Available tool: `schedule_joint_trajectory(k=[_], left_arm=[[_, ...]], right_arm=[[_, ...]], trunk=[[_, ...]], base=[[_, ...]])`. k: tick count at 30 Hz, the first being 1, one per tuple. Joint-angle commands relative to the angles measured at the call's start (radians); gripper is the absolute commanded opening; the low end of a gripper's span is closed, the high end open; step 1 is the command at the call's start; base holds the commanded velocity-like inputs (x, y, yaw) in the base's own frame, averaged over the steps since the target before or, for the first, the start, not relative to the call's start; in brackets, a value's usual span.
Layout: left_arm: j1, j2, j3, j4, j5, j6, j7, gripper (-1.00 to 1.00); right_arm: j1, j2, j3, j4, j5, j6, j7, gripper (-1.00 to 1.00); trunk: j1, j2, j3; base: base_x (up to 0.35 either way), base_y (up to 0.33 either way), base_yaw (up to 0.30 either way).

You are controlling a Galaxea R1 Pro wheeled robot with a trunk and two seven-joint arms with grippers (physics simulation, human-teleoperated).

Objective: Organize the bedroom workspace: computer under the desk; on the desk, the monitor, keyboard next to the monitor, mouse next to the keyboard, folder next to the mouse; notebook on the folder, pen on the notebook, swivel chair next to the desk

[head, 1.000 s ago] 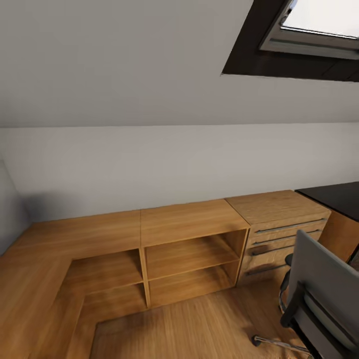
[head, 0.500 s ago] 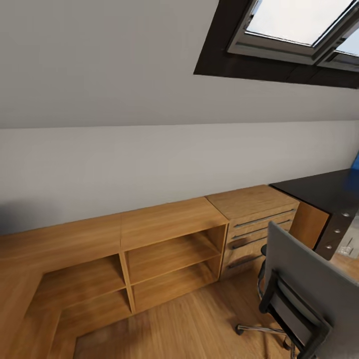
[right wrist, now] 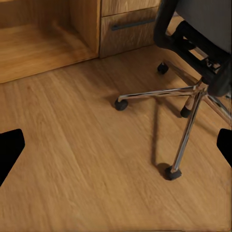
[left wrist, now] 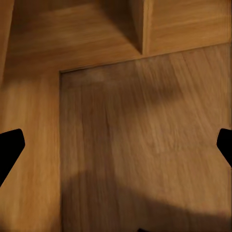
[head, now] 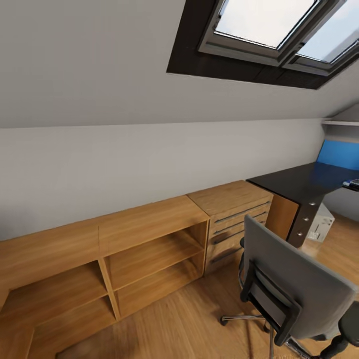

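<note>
The swivel chair (head: 294, 279) stands at the lower right of the head view with its grey back toward me, and the back hides the seat. Behind it, the desk (head: 294, 182) shows its glossy black top, blue back panel (head: 339, 154) and dark drawer unit with round knobs (head: 304, 222). The computer (head: 320, 223), a pale tower, stands on the floor under the desk. My left gripper (left wrist: 116, 150) hangs open over bare wood floor. My right gripper (right wrist: 116, 150) is open above the floor near the chair's chrome base (right wrist: 188, 96).
Light oak drawers (head: 234, 219) with bar handles stand against the desk's near end. A low open oak shelf unit (head: 149, 249) runs along the wall to the left. A skylight (head: 269, 30) sits in the sloped ceiling. A thin dark item (head: 353, 184) lies on the desk at the picture's edge.
The head view has swung to the right. The chair sits more fully in the picture, and the desk's top, blue panel and the computer have come into view.
</note>
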State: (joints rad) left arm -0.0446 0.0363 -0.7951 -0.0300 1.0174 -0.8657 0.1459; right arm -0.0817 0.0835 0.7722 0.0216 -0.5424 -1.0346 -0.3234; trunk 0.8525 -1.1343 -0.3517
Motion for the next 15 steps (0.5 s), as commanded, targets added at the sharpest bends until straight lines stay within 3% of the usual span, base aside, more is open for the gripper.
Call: schedule_joint_trajectory(k=[1, 15], left_arm=[[0.0, 0.001, -0.009, -0.002, 0.0, -0.001, 0.01, 1.0], [0.0, 0.0, -0.008, -0.002, 0.0, -0.001, 0.012, 1.0]], right_arm=[[-0.001, 0.001, 0.008, 0.002, -0.004, -0.002, -0.005, 1.0], [-0.001, 0.001, 0.008, 0.002, -0.004, 0.009, -0.005, 1.0]], trunk=[[0.0, -0.001, -0.002], [0.0, -0.001, -0.011]], base=[[0.0, 0.0, -0.249], [0.0, 0.0, -0.247]])
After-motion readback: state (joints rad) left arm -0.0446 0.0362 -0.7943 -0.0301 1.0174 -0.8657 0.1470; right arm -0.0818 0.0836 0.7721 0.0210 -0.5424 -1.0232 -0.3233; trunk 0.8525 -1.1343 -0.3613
